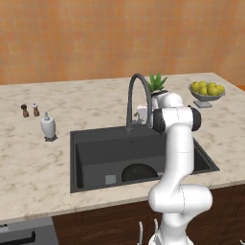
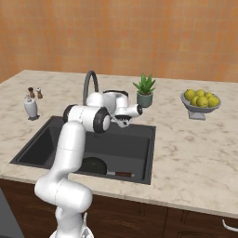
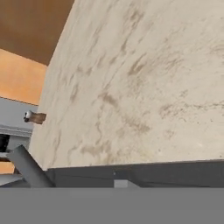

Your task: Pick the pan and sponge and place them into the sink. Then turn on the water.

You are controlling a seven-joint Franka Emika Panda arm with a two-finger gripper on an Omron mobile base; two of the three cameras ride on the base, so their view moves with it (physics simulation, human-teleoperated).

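The black pan lies on the floor of the dark sink, partly behind my arm; its brown handle points toward the basin's right wall. The small grey-blue sponge rests flat in the basin just left of the pan. The gooseneck faucet stands at the sink's back rim, with no stream falling from it. My gripper hovers just right of the faucet's base, over the back of the sink. Its fingertips are hidden, so I cannot tell how the jaws stand. The hand view looks across marble counter and the sink rim.
A white soap dispenser and two small shakers stand left of the sink. A potted plant sits behind the sink. A bowl of lemons is at the right.
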